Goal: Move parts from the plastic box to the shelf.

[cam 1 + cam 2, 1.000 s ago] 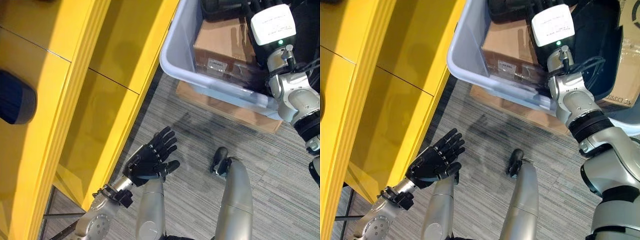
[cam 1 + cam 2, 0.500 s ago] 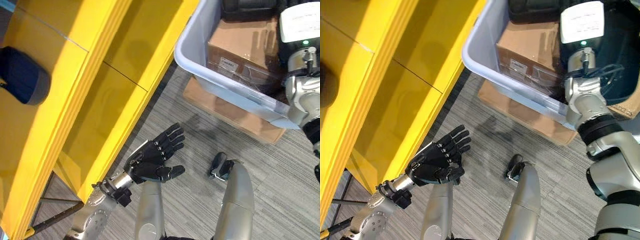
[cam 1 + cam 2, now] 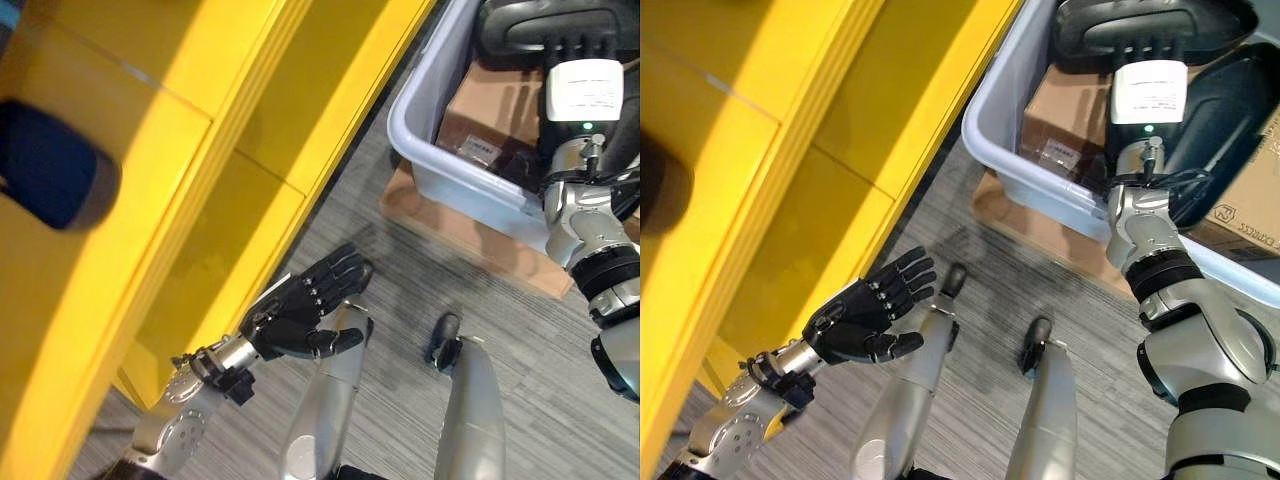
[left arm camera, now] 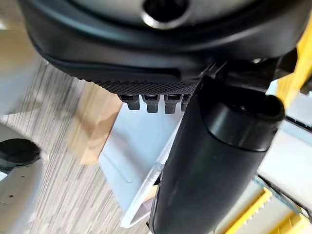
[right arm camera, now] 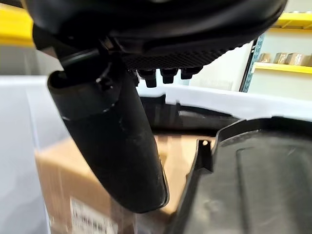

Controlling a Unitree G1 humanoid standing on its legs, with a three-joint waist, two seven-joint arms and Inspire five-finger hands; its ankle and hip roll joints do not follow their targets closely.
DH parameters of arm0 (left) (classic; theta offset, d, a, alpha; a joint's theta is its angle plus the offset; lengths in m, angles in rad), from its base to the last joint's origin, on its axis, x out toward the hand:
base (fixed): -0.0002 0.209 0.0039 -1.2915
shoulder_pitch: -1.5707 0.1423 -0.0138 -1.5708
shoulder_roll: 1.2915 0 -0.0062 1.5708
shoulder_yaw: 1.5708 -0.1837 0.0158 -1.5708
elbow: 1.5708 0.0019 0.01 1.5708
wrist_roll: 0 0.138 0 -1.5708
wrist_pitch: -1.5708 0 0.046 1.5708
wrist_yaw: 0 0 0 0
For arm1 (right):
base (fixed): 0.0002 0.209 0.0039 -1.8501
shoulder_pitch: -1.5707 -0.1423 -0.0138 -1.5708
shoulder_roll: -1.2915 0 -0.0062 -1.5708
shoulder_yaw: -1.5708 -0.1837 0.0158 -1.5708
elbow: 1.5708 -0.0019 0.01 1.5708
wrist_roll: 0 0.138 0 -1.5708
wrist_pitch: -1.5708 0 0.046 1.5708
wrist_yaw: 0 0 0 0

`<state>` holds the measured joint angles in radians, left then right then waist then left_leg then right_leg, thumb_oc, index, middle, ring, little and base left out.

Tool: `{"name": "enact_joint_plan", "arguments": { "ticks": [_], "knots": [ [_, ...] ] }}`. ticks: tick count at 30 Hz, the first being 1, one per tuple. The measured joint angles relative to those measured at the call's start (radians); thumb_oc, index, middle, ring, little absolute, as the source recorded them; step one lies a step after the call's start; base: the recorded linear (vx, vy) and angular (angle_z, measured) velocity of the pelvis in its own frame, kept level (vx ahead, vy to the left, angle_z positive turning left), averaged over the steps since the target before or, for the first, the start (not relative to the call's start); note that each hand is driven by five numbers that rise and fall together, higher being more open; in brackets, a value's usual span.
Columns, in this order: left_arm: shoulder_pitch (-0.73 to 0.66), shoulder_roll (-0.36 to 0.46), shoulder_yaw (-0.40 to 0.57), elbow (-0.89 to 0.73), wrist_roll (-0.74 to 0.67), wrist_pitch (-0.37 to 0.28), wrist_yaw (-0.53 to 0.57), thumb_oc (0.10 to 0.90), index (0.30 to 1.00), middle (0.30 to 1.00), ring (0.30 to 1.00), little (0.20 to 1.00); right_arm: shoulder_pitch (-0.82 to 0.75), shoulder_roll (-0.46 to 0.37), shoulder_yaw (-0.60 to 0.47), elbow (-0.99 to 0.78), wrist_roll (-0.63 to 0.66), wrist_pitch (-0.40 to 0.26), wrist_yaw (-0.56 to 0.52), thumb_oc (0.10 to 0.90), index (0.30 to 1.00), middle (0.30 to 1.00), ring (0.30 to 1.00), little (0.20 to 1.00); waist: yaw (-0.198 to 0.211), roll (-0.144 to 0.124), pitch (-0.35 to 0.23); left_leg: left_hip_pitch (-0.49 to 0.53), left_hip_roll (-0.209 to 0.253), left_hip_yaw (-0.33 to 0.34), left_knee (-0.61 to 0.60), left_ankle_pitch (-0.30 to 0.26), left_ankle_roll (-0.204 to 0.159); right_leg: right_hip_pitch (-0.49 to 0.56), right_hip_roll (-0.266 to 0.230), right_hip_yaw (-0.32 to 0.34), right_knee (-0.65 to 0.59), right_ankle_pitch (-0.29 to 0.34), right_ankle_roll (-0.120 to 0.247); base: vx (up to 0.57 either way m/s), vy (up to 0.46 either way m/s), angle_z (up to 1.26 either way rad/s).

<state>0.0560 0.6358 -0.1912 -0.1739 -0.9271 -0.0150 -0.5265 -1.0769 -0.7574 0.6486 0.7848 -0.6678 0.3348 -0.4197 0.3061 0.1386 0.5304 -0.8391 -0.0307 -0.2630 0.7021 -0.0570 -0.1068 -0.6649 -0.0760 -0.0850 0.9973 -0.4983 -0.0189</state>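
L hand (image 3: 295, 318) open beside shelf (image 3: 200, 180) edge, R hand (image 5: 146, 73) above plastic box (image 3: 420, 110)

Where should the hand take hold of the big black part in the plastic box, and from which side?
Probably by its raised rim nearest the right hand. The black part lies tilted over the carton in the box, so that edge stands free. Come from above; the box walls block the sides.

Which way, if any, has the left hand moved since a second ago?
Roughly level: the left hand stays open beside the yellow shelf front; the camera shifted too.
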Motion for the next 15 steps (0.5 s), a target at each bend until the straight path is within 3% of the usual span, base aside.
{"name": "enact_joint_plan", "arguments": {
  "ticks": [3, 7, 15],
  "knots": [
    [-0.053, -0.004, -0.010, 0.009, 0.015, 0.010, 0.008, 0.900, 1.000, 1.000, 1.000, 1.000, -0.002, 0.006, -0.006, -0.006, 0.004, 0.013, -0.012, 0.900, 1.000, 1.000, 1.000, 1.000, -0.005, -0.012, 0.000, 0.003, 0.007, -0.010, -0.032, -0.003, 0.004, 0.026, 0.010, -0.016, -0.077, 0.024, -0.001, 0.20, -0.060, 0.03],
    [-0.067, -0.011, -0.014, 0.007, 0.050, 0.019, 0.012, 0.900, 1.000, 1.000, 1.000, 1.000, 0.012, 0.004, -0.007, -0.035, 0.014, 0.039, -0.032, 0.900, 1.000, 1.000, 1.000, 1.000, -0.006, -0.018, 0.001, 0.015, -0.020, 0.004, -0.086, 0.030, 0.019, 0.042, -0.023, -0.008, -0.146, 0.050, 0.037, 0.13, -0.050, 0.12],
    [-0.074, -0.010, -0.018, 0.007, 0.071, 0.021, 0.013, 0.900, 1.000, 1.000, 1.000, 1.000, 0.040, 0.006, -0.002, -0.047, 0.026, 0.045, -0.060, 0.900, 1.000, 1.000, 1.000, 1.000, -0.008, -0.027, 0.003, 0.044, -0.044, 0.012, -0.105, 0.028, 0.040, 0.081, -0.048, -0.003, -0.195, 0.063, 0.061, 0.04, -0.010, 0.02]
  ]
}}
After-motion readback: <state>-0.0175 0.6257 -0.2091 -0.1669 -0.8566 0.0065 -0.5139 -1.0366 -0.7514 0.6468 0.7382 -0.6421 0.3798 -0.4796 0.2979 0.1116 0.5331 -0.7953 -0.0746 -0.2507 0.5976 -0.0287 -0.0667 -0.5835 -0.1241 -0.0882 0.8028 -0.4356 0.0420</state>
